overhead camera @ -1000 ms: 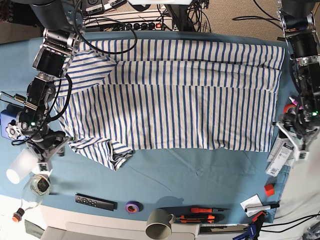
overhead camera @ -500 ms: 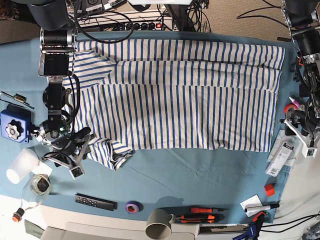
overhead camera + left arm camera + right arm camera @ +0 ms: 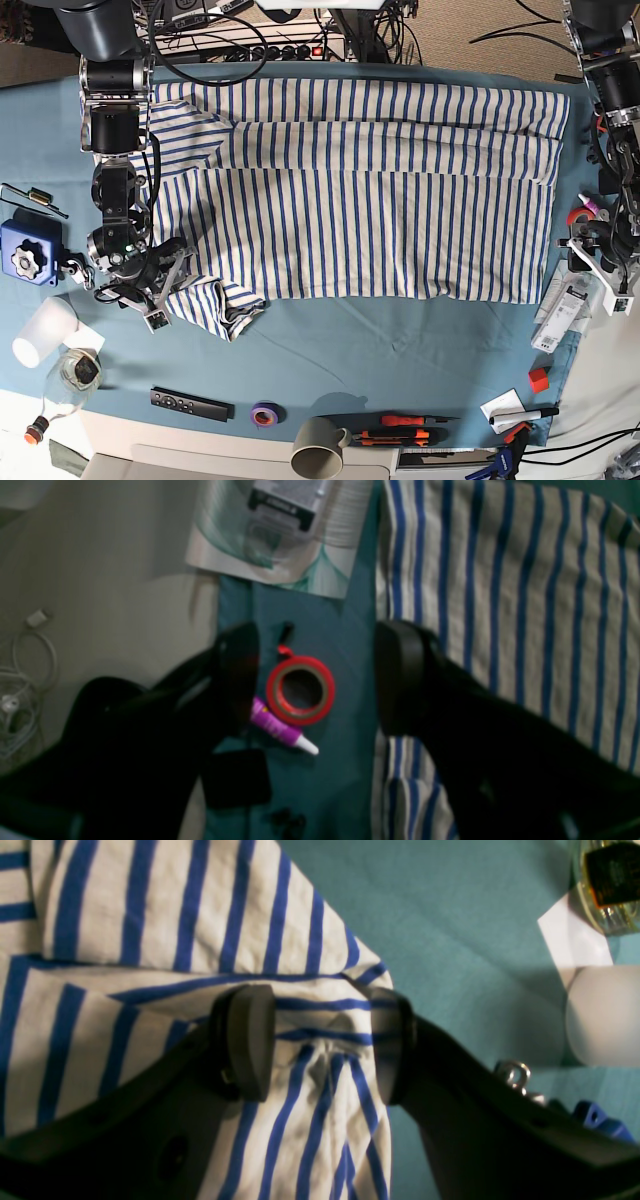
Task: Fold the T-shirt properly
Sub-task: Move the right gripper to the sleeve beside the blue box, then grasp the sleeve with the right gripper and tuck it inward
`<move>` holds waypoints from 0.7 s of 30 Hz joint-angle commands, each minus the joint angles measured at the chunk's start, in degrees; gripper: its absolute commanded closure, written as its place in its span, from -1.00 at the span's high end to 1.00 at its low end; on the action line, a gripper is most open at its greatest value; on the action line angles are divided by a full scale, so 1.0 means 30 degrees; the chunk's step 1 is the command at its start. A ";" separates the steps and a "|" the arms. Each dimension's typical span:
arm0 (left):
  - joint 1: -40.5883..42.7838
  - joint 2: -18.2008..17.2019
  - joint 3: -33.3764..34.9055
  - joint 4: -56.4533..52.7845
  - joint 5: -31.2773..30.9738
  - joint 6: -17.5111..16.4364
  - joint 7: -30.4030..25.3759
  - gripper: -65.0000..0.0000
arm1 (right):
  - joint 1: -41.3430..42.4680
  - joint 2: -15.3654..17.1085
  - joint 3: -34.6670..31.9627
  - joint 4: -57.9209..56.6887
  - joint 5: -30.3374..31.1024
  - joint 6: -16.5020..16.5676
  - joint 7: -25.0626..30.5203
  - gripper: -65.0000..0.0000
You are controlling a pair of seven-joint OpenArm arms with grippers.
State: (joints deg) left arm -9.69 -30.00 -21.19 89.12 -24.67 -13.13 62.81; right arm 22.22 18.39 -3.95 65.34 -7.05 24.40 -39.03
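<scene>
The white, blue-striped T-shirt [image 3: 370,190] lies spread across the teal cloth [image 3: 400,340]. Its lower left sleeve is bunched up. My right gripper [image 3: 165,290] is above that sleeve corner. In the right wrist view the right gripper [image 3: 320,1045] is open, and its fingers hang over a raised wrinkle of the T-shirt [image 3: 165,940] without pinching it. My left gripper [image 3: 592,245] hangs off the shirt's right edge. In the left wrist view the left gripper [image 3: 320,675] is open and empty above a red tape roll [image 3: 300,690], with the T-shirt [image 3: 525,605] to its right.
A purple tube [image 3: 280,725] lies by the red tape, and a plastic packet [image 3: 560,310] is near the right edge. At left are a blue box [image 3: 25,250], a white cup [image 3: 40,335] and a glass bottle [image 3: 70,375]. Along the front lie a remote [image 3: 190,403], purple tape [image 3: 265,413], a mug [image 3: 320,447] and cutters [image 3: 400,428].
My right arm has lowered toward the shirt's lower left sleeve, and its jaws have opened a little wider. The left arm has barely shifted.
</scene>
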 commanded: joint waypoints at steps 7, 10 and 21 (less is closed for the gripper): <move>-0.0415 -0.0423 -0.0146 0.0291 -0.0525 -0.0007 -0.0299 0.14 | 0.1071 0.0051 0.0044 0.0284 0.0044 -0.0262 0.1428 -0.06; -0.0415 -0.0415 -0.0146 0.0291 -0.0874 -0.0007 -0.0306 0.14 | 0.1392 -0.0051 0.0044 0.0284 0.0044 -0.0270 0.1450 -0.06; -0.0415 -0.0423 -0.0146 0.0291 -0.0882 -0.0007 -0.0364 0.14 | 0.2317 -0.1246 0.0044 -0.3461 -0.0029 -0.0277 0.2463 -0.06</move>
State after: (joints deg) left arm -9.72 -30.02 -21.19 89.12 -27.09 -13.10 62.76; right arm 27.75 14.31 -3.92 54.33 -7.03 23.83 -32.45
